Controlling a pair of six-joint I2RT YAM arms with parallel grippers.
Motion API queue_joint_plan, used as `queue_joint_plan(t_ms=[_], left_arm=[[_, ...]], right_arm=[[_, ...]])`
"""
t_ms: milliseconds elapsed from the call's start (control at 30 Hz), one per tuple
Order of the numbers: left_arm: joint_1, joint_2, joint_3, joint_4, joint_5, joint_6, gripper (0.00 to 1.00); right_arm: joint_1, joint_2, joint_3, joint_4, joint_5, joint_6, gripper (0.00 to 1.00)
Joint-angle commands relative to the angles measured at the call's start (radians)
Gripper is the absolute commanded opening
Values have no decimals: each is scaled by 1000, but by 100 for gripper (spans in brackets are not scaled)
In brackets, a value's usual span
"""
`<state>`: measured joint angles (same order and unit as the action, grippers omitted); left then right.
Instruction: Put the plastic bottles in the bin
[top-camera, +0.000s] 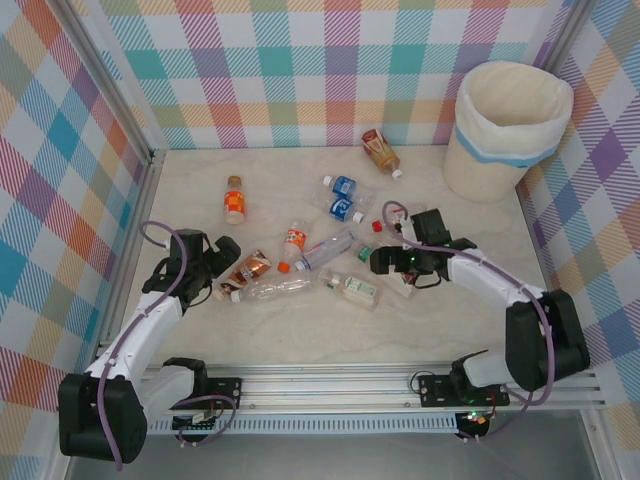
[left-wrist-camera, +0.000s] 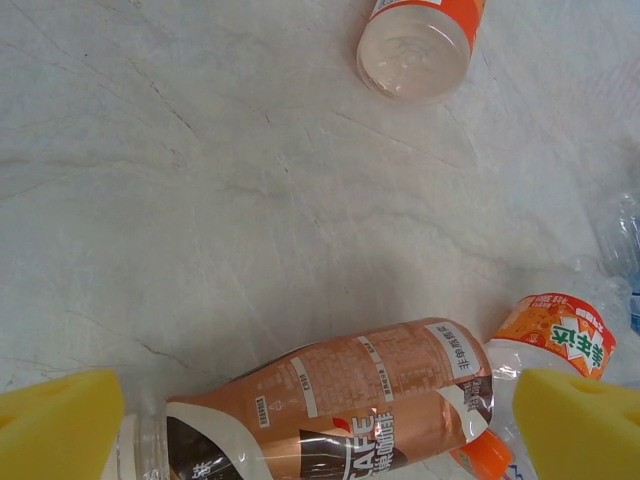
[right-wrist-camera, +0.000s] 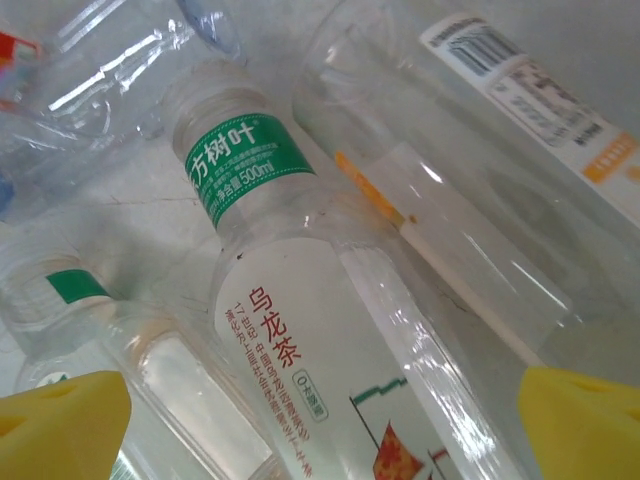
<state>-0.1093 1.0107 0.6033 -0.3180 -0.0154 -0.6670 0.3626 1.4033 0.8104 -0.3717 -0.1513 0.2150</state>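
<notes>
Between my left pads: brown bottle (left-wrist-camera: 340, 410), on its side on the table (left-wrist-camera: 200, 200), not gripped.
Left gripper (left-wrist-camera: 318, 425): spread wide, holding nothing; a yellow pad (left-wrist-camera: 55, 425) off each end of the bottle.
Between my right pads: tea bottle (right-wrist-camera: 300, 340) with a green label, lying lengthways away from me; clear bottle (right-wrist-camera: 470, 220) tight against it on the right-pad side.
Right gripper (right-wrist-camera: 320, 425): spread wide, empty.
Bottles (top-camera: 330, 245): scattered ahead of and between both grippers, all on the table.
Bin (top-camera: 490, 170): beyond and to the right of my right gripper, well apart; further off from the left one.
Handling: they look empty, so my guess is light, thin-walled, slick and round. They should dent under a squeeze and roll or squirt out if pinched off-centre.
Where to grab: mid-body across the label, not the neck or cap.
Brown bottle: it runs pad to pad, so I'd turn the wrist first.
Tea bottle: lined up fine, but its neighbour may get caught too.
Left arm: reached forward, wrist turned inward, gripper facing down at the table.
Right arm: forearm swung inward, gripper low and tilted over the pile.
</notes>
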Motion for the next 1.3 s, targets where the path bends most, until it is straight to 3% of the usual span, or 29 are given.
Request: queue_joint_plan(t_ms=[0,67,200,333,433,600,767,1000,1133,1267], left_arm=[[-4,-6,26,-49,-4,-6,100],[-4,-5,25,-66,-19,-6,100],[-4,2,25,-74,-28,-9,100],[-4,5,28,-66,-14,-11,100],[-4,22,44,-84,3,-5,100],[-4,42,84,-161,-19,5,100],[-3,23,87,-165,-33,-14,100],[-4,32,79,-80,77,-79,100],[-3,36,88,-83,105,-90,100],[-4,19,74,-90,100,-107,100]], right_arm=[[53,58,57,-100,90,-70,98],[87,88,81,-126,162,-60,97],[110,171,142,-187,287,8,85],[117,256,182,-201,284,33,69],[122,277,205,-195,293,58,64],[124,183,227,-172,294,29,56],[114,8,241,-60,309,-50,54],[-63,-85,412,232,217,-94,50],[-220,-5,615,311,95,-33,46],[-294,125,813,311,148,-61,47]])
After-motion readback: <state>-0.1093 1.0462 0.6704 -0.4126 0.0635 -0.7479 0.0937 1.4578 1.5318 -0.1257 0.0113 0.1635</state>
